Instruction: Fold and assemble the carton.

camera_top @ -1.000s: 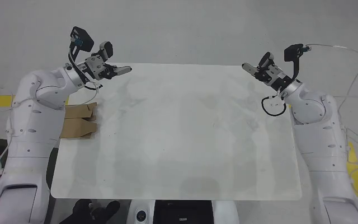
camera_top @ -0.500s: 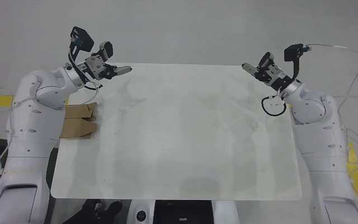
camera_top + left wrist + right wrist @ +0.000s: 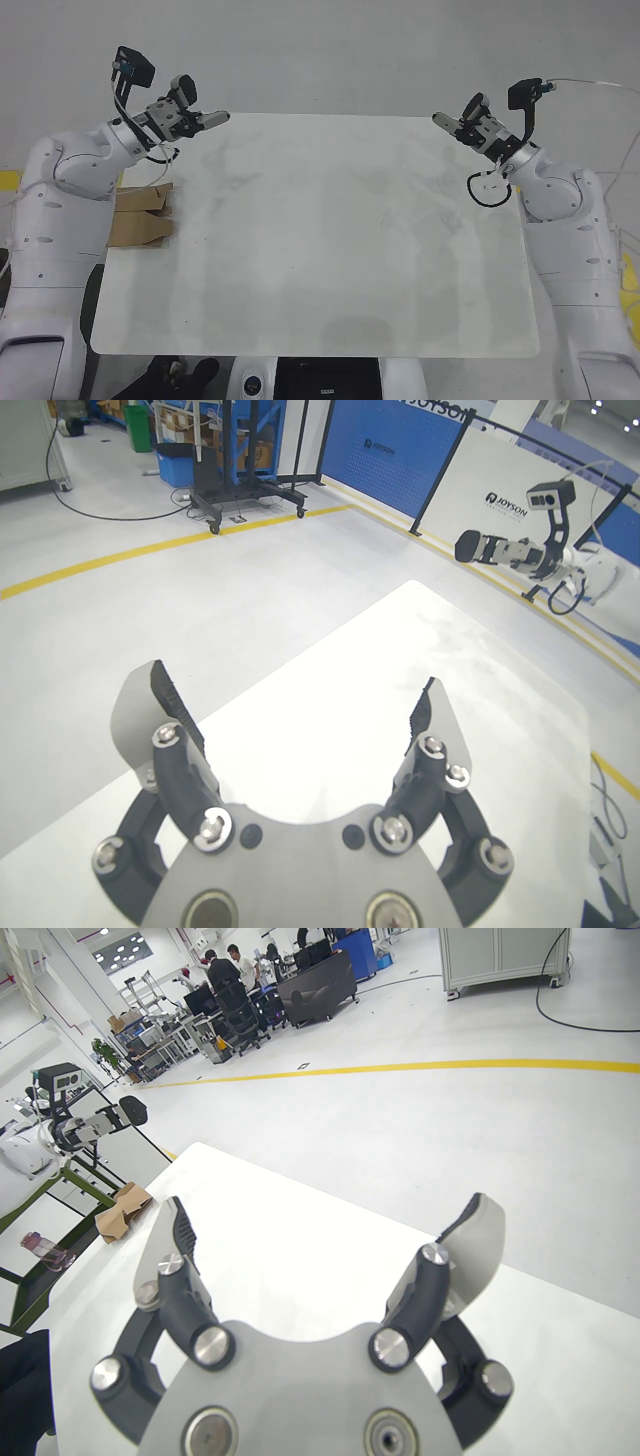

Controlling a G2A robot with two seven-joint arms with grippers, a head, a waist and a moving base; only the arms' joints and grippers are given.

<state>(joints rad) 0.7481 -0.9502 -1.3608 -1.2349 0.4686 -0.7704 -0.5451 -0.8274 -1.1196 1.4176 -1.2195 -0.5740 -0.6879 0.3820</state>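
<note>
Progress: not begun | carton (image 3: 140, 215) lies collapsed, unfolded, at counter (image 3: 330, 250) left edge, touched by neither hand | left hand (image 3: 222, 117) open, empty, over far-left corner | right hand (image 3: 441, 120) open, empty, over far-right corner | remaining: pick up, fold, assemble

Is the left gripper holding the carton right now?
No, the left gripper is open and empty above a corner of the table, while the carton lies at the table's side edge.
</note>
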